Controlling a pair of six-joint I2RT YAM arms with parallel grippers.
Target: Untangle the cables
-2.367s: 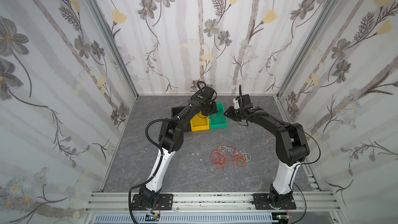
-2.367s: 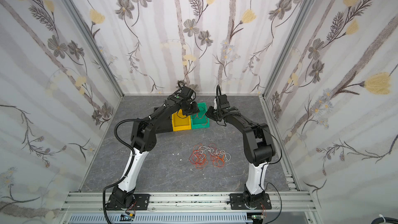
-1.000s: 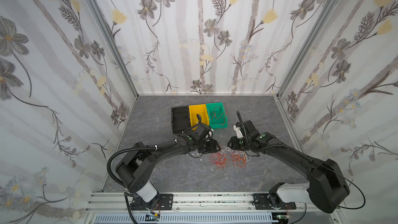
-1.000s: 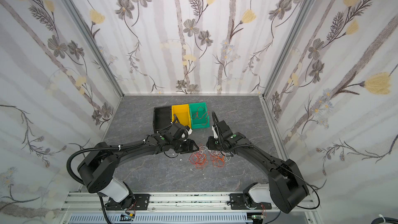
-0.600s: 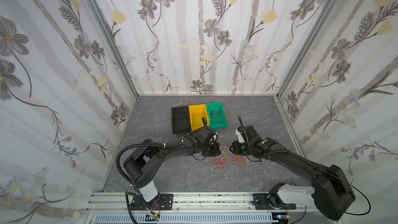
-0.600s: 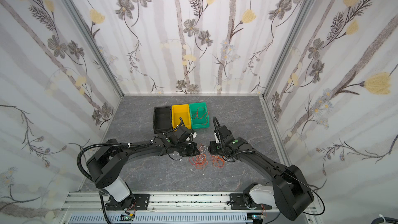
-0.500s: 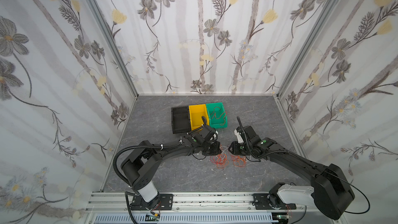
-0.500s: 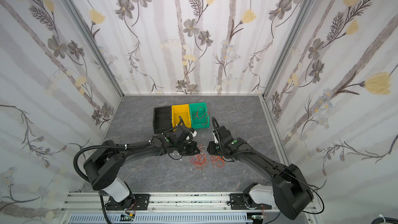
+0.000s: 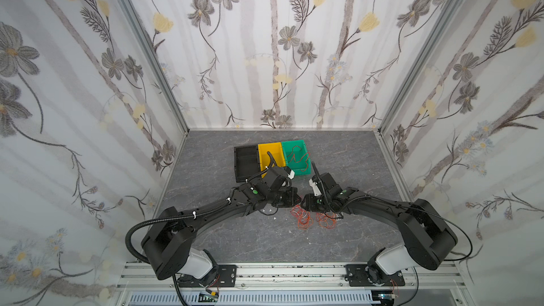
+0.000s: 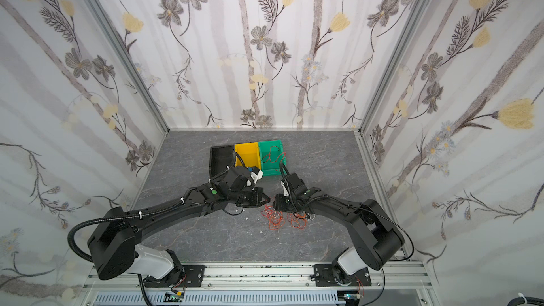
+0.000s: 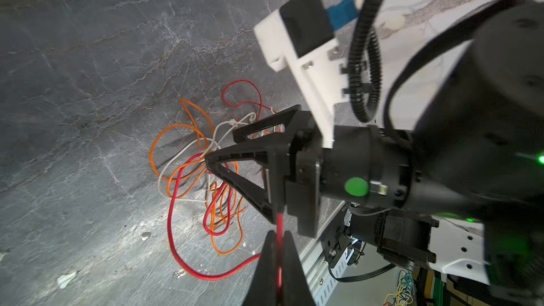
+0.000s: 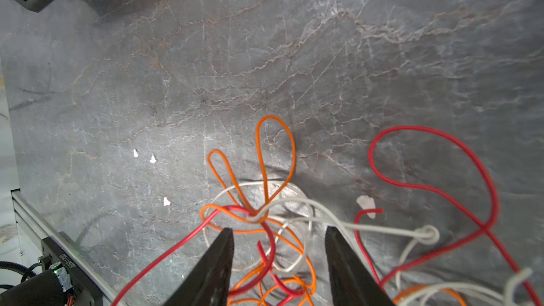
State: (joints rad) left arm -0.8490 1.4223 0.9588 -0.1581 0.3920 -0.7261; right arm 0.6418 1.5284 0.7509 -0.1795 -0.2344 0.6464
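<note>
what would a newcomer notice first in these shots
The tangle of red, orange and white cables near the middle of the grey table draws the eye first. The left gripper is shut on one red cable, while the right gripper hangs open over the tangle.

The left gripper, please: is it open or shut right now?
Shut on a red cable: in the left wrist view the left gripper pinches it.

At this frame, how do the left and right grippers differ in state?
The left gripper is shut, pinching a red cable; the right gripper is open, holding nothing. The left gripper's strand runs out of the tangle; the right gripper's jaws straddle it. Only the right gripper reaches low over the cables.
</note>
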